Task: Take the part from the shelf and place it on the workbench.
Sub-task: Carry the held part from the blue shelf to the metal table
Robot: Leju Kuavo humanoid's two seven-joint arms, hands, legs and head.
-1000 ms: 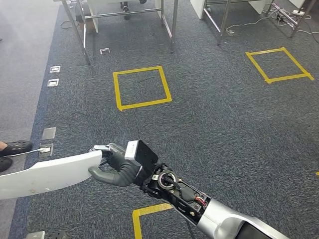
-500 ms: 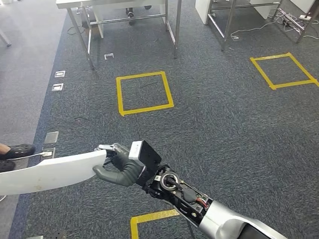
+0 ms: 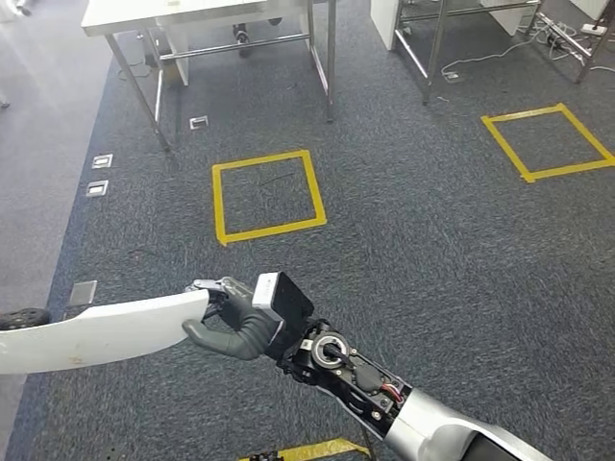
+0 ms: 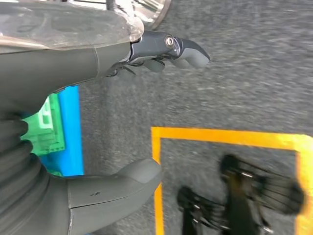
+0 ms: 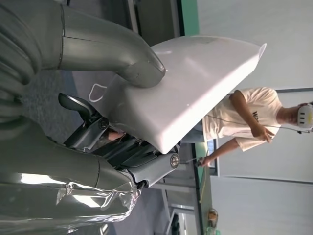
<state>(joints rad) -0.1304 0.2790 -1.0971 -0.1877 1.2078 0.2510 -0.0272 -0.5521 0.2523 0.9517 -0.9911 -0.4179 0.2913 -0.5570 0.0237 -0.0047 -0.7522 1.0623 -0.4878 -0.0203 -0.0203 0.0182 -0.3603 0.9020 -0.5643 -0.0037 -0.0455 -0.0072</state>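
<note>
A long white curved part [image 3: 94,331] stretches from my right hand [image 3: 229,322] out past the left edge of the head view, held above the carpet. The right hand grips its near end, thumb below and fingers over the top. In the right wrist view the thick thumb [image 5: 110,46] presses one face of the white part [image 5: 184,83] and the darker fingers [image 5: 122,152] clamp the other. My left hand [image 4: 110,112] hangs over the carpet with thumb and fingers apart and nothing between them.
A white-topped workbench [image 3: 188,12] on metal legs stands at the far side, a second metal frame [image 3: 435,34] to its right. Yellow tape squares [image 3: 267,195] [image 3: 548,139] mark the dark carpet. A person's shoe [image 3: 22,318] is at the left edge. A person in a white shirt [image 5: 255,120] stands beyond the part.
The whole view has shifted: the camera moved, so the workbench and tape squares sit lower and closer. The right hand keeps the same grip on the white part.
</note>
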